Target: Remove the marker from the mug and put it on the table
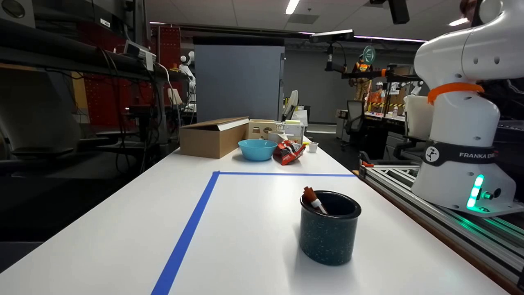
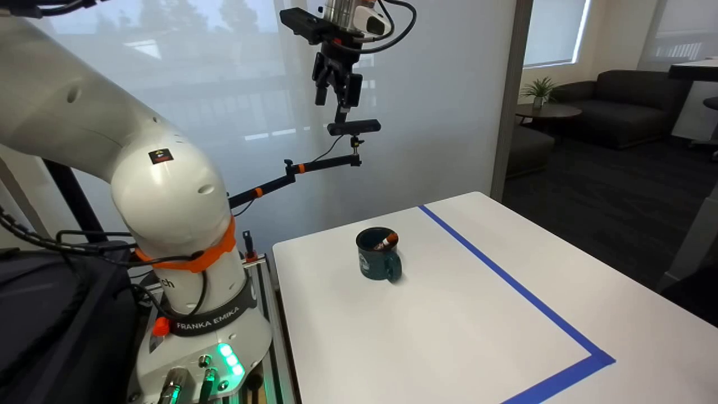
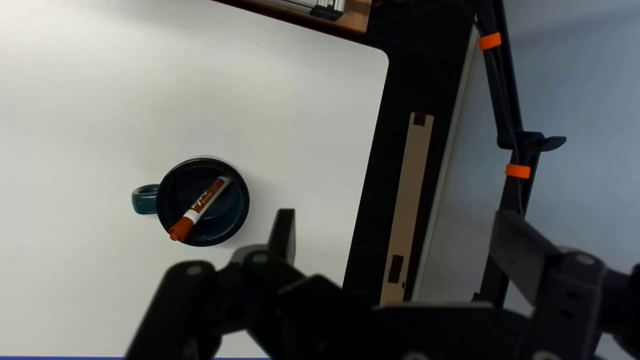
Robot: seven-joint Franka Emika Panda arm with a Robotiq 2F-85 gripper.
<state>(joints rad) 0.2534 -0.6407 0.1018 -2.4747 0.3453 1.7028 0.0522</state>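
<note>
The dark teal mug (image 1: 329,239) stands upright on the white table (image 1: 249,229), and also shows in an exterior view (image 2: 373,264) and in the wrist view (image 3: 232,217). The marker (image 1: 314,200) leans inside the mug, its reddish-brown cap sticking up at the rim. It also shows in an exterior view (image 2: 387,242) and, with a white band and printed label, in the wrist view (image 3: 204,202). My gripper (image 2: 336,100) is high above the table, apart from the mug. In the wrist view my gripper (image 3: 395,215) has its fingers wide apart with nothing between them; the mug is left of them.
A cardboard box (image 1: 213,139), a light blue bowl (image 1: 258,150) and a red bag (image 1: 290,152) stand at the table's far end in an exterior view. Blue tape (image 2: 505,275) marks the table. A black camera arm (image 2: 325,164) is beyond the table edge, below my gripper.
</note>
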